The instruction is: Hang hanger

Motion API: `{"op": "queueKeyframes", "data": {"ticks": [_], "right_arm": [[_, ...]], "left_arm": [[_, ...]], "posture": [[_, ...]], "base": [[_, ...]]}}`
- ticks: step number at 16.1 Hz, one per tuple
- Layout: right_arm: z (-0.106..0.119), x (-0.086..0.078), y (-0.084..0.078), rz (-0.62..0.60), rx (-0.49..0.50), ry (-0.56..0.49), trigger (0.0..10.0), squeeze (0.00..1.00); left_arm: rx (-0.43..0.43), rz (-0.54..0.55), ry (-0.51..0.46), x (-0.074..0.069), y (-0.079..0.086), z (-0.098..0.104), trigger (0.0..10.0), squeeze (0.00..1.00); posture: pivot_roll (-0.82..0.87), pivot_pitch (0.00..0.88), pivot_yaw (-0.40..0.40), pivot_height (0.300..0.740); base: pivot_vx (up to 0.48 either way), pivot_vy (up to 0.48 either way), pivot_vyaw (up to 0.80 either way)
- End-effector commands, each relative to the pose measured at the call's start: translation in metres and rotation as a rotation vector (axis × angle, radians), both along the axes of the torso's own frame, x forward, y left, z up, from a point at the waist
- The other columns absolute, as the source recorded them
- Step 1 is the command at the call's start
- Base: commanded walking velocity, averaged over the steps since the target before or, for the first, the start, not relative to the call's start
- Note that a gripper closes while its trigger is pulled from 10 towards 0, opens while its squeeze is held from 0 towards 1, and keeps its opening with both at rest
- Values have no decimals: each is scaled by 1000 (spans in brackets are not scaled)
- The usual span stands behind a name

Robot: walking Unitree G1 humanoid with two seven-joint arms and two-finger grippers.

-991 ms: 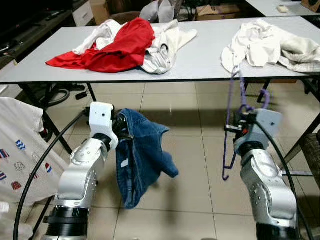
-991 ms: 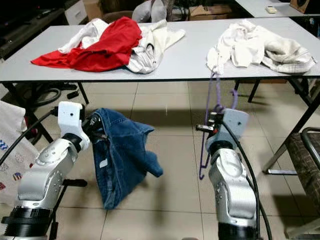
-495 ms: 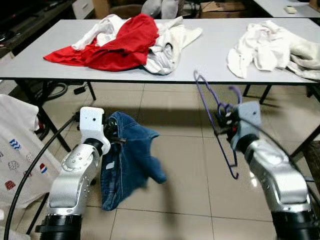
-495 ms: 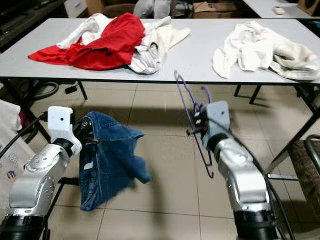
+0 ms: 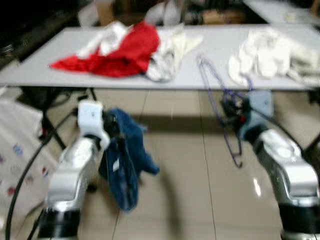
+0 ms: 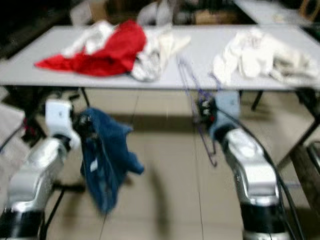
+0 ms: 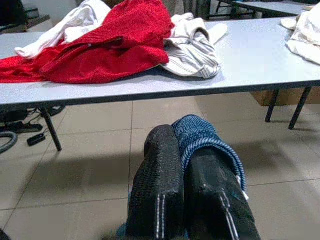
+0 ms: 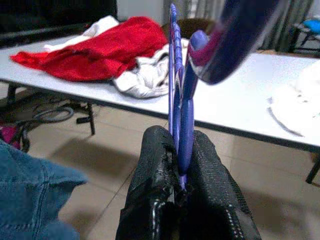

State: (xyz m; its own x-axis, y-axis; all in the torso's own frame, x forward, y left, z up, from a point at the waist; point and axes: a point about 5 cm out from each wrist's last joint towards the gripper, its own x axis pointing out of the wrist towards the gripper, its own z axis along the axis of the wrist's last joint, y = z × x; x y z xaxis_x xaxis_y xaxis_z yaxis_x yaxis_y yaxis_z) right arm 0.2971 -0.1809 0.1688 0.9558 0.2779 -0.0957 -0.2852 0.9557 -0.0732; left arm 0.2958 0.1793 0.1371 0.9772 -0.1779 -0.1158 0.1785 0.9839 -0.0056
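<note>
Hanger (image 8: 176,75) purple, held in air below desk (image 5: 210,80) edge, tilted | right gripper (image 8: 179,165) jaws clamped tight on its wire | left gripper (image 7: 186,165) jaws pinched on blue jeans (image 5: 122,165), hanging free | step: carrying hanger and garment, head views blurred | next, likely: bring the two together, find a rail.

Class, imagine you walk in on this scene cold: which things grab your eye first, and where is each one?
The red garment heaped on the left of the grey table stands out most. Below the table edge, the left gripper holds blue jeans dangling over the tiled floor, its jaws shut on the fabric. To the right, the right gripper clamps a purple hanger that reaches up past the table edge.
</note>
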Motion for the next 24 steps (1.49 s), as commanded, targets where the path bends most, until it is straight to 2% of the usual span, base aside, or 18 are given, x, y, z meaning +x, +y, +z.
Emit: {"op": "queueKeyframes", "data": {"ticks": [1,6,9,13,15,18,20,21,23,24], "right_arm": [[3,-3,-8,-24,-30,-20,10000,0],[2,0,-2,-26,-9,-34,10000,0],[8,3,-1,12,-39,-74,10000,0],[15,2,-5,146,-135,-98,10000,0],[20,0,-12,218,-197,-111,10000,0],[27,-4,-14,317,-226,-108,10000,0],[41,-26,-10,578,-267,-88,10000,0],[45,-34,-12,666,-288,-57,10000,0],[48,-41,-15,755,-319,-20,10000,0],[52,-51,-20,870,-359,37,10000,0]], "left_arm": [[-9,-40,-63,6,-9,15,10000,0],[-15,-51,-87,14,-12,20,10000,0],[-13,-55,-114,19,-15,26,10000,0],[3,-52,-153,30,-14,38,10000,0],[11,-27,-171,36,-7,46,10000,0],[1,-62,-199,41,-9,58,10000,0],[3,-136,-226,46,-13,72,10000,0],[1,-152,-246,51,-13,81,10000,0],[-4,-172,-272,57,-15,92,10000,0],[0,-208,-310,66,-18,109,10000,0]], "posture": [[-234,0,85,740],[-235,0,89,740],[-234,0,87,740],[-227,0,75,740],[-225,0,72,740],[-228,0,81,740],[-233,0,81,740],[-226,0,70,740],[-218,0,59,740],[-213,0,52,740]], "base": [[401,0,0],[419,0,-244],[423,0,-267],[422,0,0],[422,0,0],[419,0,0],[422,0,0],[420,0,0],[422,0,0],[424,0,0]]}}
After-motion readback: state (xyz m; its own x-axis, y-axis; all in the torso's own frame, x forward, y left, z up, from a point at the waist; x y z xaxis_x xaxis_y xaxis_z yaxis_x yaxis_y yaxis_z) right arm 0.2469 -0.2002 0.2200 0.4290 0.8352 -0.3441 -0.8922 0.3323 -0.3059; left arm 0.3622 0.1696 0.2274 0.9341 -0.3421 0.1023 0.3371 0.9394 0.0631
